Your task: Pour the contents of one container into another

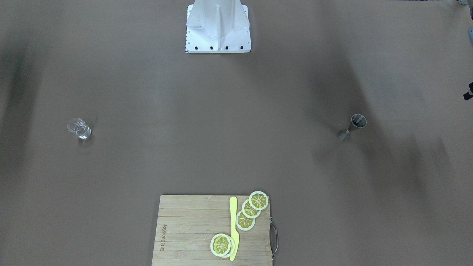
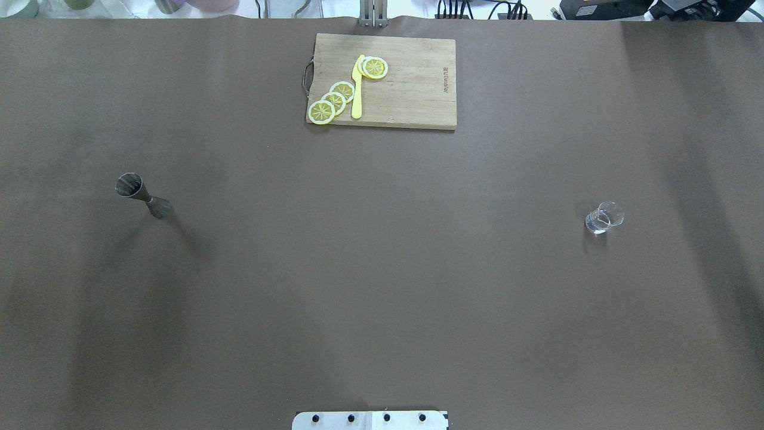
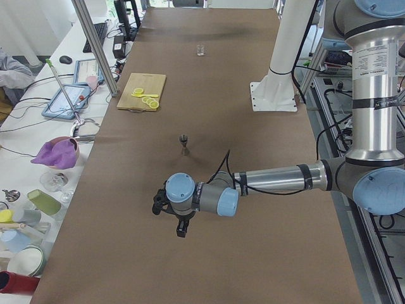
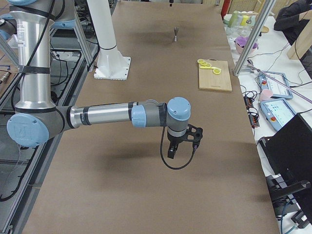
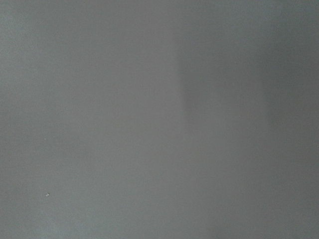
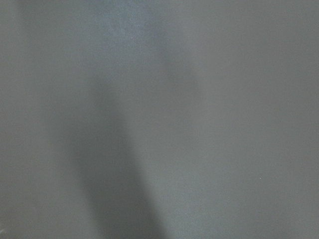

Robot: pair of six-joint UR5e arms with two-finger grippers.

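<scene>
Standing upright on the bench [image 2: 382, 269], the jigger [image 2: 143, 197] sits on the robot's left half, an open cup uppermost, with nothing touching it. The glass [image 2: 604, 217] stands upright on the right half, well apart from the jigger and roughly level with it across the bench. It is clear, and whether it holds liquid cannot be told. Between them lies bare brown surface.

The left gripper [image 3: 180, 228] shows clearly only in the exterior left view. Its arm stretches out low and level, and the gripper points down above bare bench, toward the bench's left end and apart from the jigger. Its fingers are spread wide. The right gripper [image 4: 183, 146] shows only in the exterior right view, in a like pose: arm level, gripper pointing down over bare bench near the right end. Its fingers are spread wide too. Neither gripper touches a container.

Both wrist views show only plain bench surface crossed by soft shadow.

At the edge far from the robot, mid-bench, lies a board [image 2: 412, 89] with a metal handle [image 2: 308, 76] at its left end. A yellow knife [image 2: 357, 89] lies on it. Three overlapping lemon slices [image 2: 334, 101] lie just beside it toward the handle, with more at its far end. The base [image 1: 218, 33] stands at the robot's edge, mid-bench.
</scene>
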